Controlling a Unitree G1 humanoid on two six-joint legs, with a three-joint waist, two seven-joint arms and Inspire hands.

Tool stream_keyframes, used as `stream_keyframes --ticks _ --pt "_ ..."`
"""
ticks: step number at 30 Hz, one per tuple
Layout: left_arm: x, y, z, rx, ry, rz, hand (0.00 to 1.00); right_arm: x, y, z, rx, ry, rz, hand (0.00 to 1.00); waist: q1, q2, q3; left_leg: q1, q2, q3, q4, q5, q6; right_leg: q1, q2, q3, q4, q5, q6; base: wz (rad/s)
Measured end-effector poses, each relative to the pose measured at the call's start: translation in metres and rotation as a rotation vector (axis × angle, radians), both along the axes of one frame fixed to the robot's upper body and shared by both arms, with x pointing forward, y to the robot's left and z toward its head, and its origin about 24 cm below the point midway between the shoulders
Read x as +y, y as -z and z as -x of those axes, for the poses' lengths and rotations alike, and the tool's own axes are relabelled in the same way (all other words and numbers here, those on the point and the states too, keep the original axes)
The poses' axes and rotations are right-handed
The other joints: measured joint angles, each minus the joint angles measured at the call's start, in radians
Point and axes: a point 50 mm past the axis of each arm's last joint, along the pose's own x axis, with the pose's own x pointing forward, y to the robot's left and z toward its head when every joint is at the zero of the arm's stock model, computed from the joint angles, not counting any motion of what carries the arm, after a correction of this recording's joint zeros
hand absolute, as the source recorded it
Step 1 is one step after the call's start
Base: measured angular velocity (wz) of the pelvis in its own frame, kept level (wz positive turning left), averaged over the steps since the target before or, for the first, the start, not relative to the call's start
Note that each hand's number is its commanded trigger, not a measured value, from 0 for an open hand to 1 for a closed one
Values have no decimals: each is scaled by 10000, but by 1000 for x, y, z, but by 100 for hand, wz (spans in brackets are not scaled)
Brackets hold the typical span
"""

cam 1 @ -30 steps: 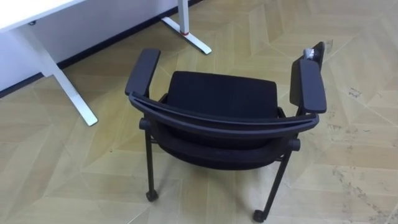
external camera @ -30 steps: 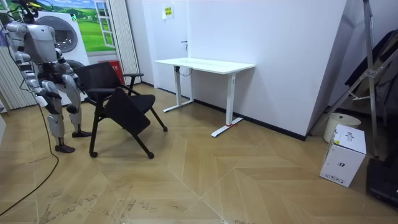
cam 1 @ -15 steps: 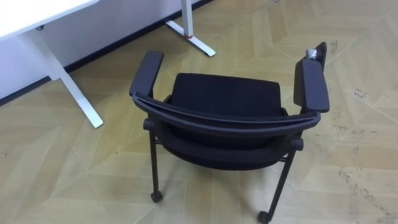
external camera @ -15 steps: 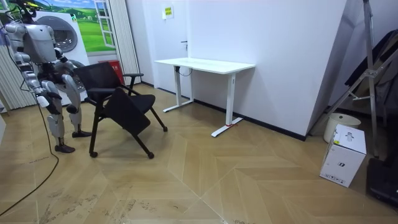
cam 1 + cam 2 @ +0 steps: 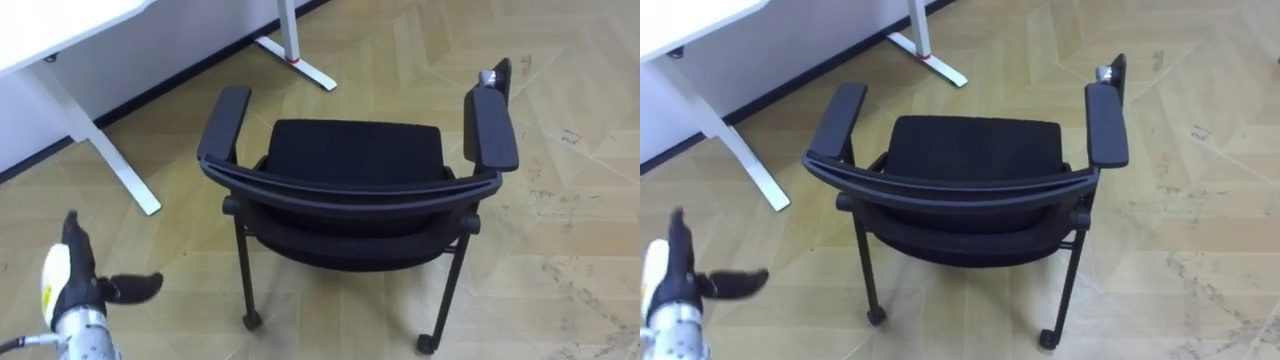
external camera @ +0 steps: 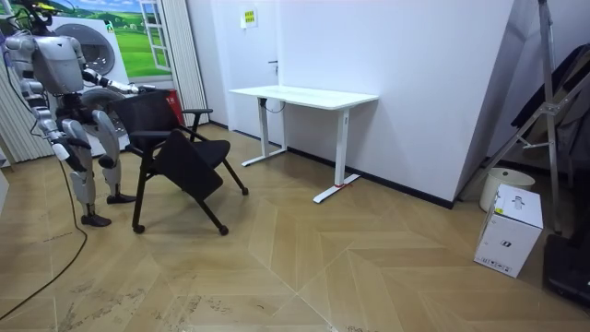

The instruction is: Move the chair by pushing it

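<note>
A black chair with two padded armrests stands right in front of me, its curved backrest rail nearest me and its seat facing the white desk. It is on small castors. My left hand is raised at the lower left, open with straight fingers and thumb spread, left of the backrest and apart from it. In the room view I stand behind the chair, my left hand stretched out level with the backrest top. My right hand hangs at my side.
A white desk with white legs stands beyond the chair by the wall, one foot reaching out over the wooden floor. A white box and a bucket sit far off at the room view's right.
My left arm has lifted: the open left hand has come into the eye view at the lower left. The chair has not moved.
</note>
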Motion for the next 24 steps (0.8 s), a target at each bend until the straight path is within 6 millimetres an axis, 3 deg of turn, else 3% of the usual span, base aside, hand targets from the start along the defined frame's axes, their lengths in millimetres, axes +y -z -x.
stream_keyframes --ticks 10,24 --pt "-17 -39 -22 -914 1536 -2552 0 -1 1 10 159 508 -254 0 -238 15 32 165 -9 -7 -78 1 0 152 5 19 -82 1 0 0" --pt "-53 -76 -38 -1973 3546 -4754 0 2 2 4 133 468 -609 0 -497 33 2 110 -21 -33 -39 1 0 154 -6 -85 -89 1 1 0"
